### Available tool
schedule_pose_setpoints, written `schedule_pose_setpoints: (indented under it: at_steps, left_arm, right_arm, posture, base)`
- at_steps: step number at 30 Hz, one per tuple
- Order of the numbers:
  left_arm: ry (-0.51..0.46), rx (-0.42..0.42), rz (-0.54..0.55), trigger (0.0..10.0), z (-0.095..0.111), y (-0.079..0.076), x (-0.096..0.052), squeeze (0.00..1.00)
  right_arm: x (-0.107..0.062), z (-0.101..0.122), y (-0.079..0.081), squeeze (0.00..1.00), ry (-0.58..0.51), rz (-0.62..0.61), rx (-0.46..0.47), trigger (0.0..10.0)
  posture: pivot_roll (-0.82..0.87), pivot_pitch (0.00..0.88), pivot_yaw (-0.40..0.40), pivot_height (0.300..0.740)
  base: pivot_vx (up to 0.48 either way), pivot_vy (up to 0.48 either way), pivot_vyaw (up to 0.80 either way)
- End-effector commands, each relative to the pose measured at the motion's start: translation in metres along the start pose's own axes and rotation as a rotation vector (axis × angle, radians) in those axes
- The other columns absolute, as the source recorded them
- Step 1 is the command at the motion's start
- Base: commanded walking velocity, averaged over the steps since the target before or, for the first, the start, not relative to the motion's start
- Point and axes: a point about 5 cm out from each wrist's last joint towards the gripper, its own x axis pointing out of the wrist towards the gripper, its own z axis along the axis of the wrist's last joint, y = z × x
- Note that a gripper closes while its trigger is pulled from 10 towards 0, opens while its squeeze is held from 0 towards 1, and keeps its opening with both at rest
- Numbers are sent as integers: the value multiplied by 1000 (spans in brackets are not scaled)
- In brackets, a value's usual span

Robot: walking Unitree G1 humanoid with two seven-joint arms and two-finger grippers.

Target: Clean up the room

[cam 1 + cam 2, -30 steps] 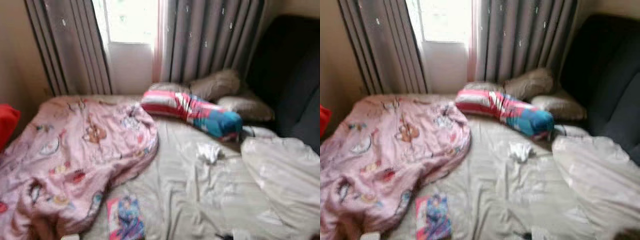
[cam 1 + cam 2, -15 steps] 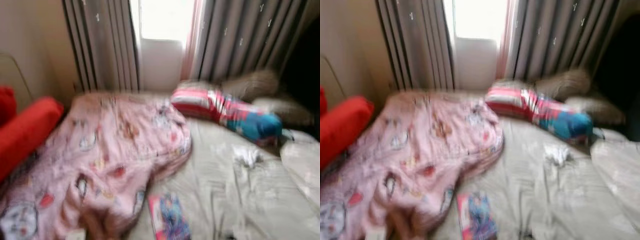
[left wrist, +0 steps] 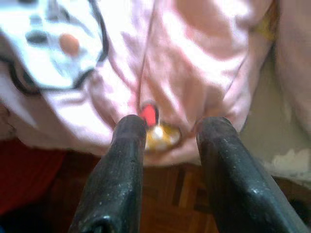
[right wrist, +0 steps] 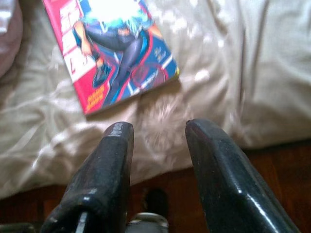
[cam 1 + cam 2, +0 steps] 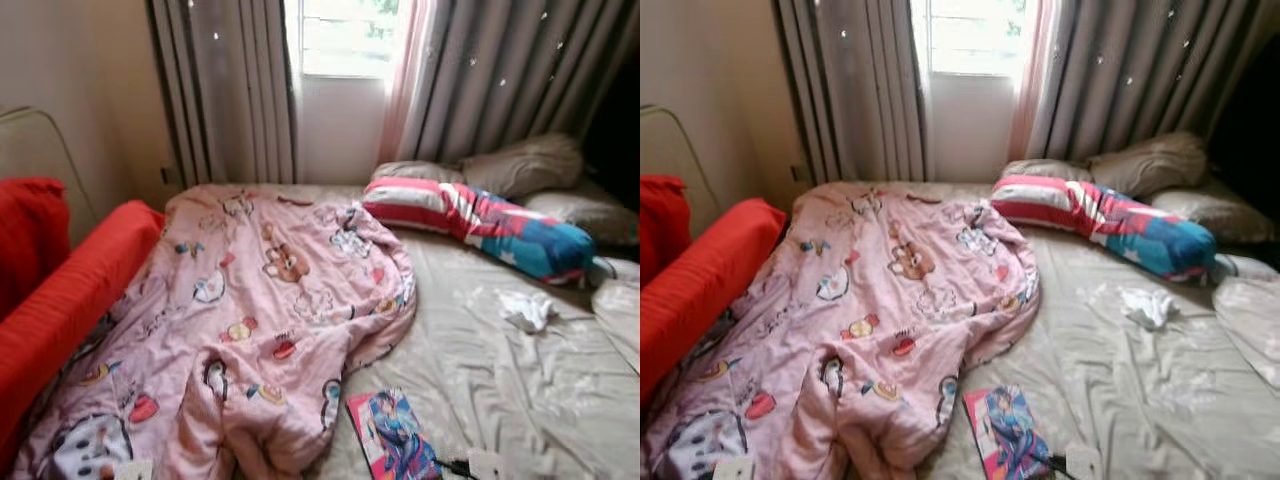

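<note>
A crumpled pink cartoon-print blanket (image 5: 250, 320) covers the left half of the bed. A red and blue comic book (image 5: 392, 438) lies near the bed's front edge on the beige sheet (image 5: 500, 370). A striped red, white and blue bolster (image 5: 480, 225) lies across the head of the bed. A small white crumpled cloth (image 5: 527, 310) rests on the sheet at the right. My left gripper (image 3: 167, 133) is open, low over the blanket's hanging edge. My right gripper (image 4: 158, 131) is open just short of the comic book (image 4: 114, 48), above the bed's edge.
A red sofa (image 5: 60, 300) stands against the bed's left side. Two brown pillows (image 5: 525, 165) lie by the grey curtains (image 5: 225, 90) and window. A black cable and small white object (image 5: 470, 465) beside the book are part of my right arm. Wooden floor (image 3: 165, 194) shows below the bed edge.
The camera has swung left, so the red sofa is more in view and the bed's right side has slid out. The picture is sharper. Nothing on the bed has moved.
</note>
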Motion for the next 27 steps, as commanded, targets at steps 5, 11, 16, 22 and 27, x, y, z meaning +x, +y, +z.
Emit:
schedule_pose_setpoints:
  at_steps: [5,11,16,22,27]
  left_arm:
    - [5,10,-24,10000,-4,-15,0,0]
    - [12,45,-58,10000,-8,-42,0,0]
    - [11,42,-61,10000,-9,-42,0,0]
    - [-8,39,-57,10000,-5,-38,0,0]
    - [-28,30,-56,10000,0,-35,1,0]
  right_arm:
    - [0,-2,0,0,2,0,7,10000]
    - [0,-2,0,0,2,3,3,10000]
    - [0,-2,1,0,0,10,-5,10000]
    - [0,-1,1,0,-6,14,-14,10000]
    - [0,0,2,0,-12,16,-8,10000]
  posture:
    - [-9,0,3,740]
    - [-13,0,6,740]
    - [-13,0,7,740]
    - [-12,0,6,740]
    - [-10,0,3,740]
  base:
    - [0,0,0]
    - [0,0,0]
    - [0,0,0]
    - [0,0,0]
    - [0,0,0]
